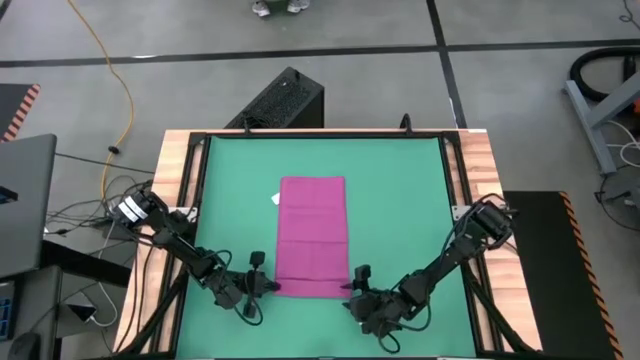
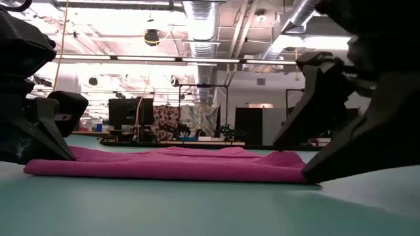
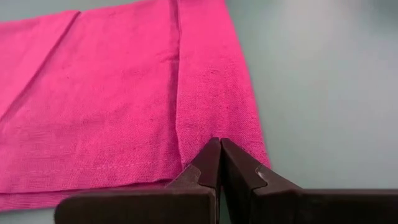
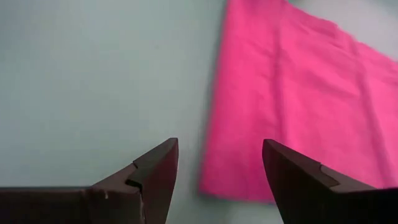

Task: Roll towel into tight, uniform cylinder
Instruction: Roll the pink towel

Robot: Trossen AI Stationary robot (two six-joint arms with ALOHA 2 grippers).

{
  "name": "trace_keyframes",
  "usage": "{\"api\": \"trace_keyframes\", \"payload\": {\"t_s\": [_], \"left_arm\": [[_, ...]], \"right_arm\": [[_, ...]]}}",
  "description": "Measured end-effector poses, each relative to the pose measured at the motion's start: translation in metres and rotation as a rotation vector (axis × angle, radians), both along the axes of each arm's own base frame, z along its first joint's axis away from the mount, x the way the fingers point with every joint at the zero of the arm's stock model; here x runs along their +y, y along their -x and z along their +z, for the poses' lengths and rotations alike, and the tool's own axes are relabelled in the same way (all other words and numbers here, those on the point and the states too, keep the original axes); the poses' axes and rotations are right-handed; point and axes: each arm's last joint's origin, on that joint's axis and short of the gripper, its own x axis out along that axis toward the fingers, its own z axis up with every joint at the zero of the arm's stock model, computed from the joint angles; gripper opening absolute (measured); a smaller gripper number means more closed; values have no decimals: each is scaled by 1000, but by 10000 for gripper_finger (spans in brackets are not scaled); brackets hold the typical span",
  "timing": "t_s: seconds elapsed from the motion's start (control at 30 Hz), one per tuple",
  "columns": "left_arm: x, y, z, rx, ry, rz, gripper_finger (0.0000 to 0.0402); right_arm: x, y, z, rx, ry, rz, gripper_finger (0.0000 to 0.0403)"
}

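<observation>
Towel (image 1: 313, 237) flat; white tag (image 1: 274, 199) shows only from above.

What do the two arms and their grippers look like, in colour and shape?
Both arms are dark and jointed, with black cables running along them. The left gripper has two dark brown wedge-shaped fingers with notched inner edges. The right gripper has the same pointed, notched fingers.

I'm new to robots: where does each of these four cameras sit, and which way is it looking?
High view: overhead, straight down on the mat, towel and both arms.
Low view: at table height, level across the towel into the room; dark arm parts at both sides.
Left wrist view: on the left arm, past the shut left gripper at the towel's edge.
Right wrist view: on the right arm, past the open right gripper, at the towel's near right corner.
All four share the towel.
</observation>
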Motion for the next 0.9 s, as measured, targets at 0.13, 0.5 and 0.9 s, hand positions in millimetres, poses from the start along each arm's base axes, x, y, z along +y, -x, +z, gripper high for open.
{"api": "trace_keyframes", "payload": {"t_s": [0.13,0.5,0.9], "left_arm": [[0,0,0,0,5,3,0],[1,-1,-1,14,36,8,0],[2,-1,-1,19,39,8,0]], "right_arm": [[-4,4,-7,-10,23,-16,256],[-16,16,-30,-13,-20,-54,256],[-35,13,-40,62,-87,-77,255]]}}
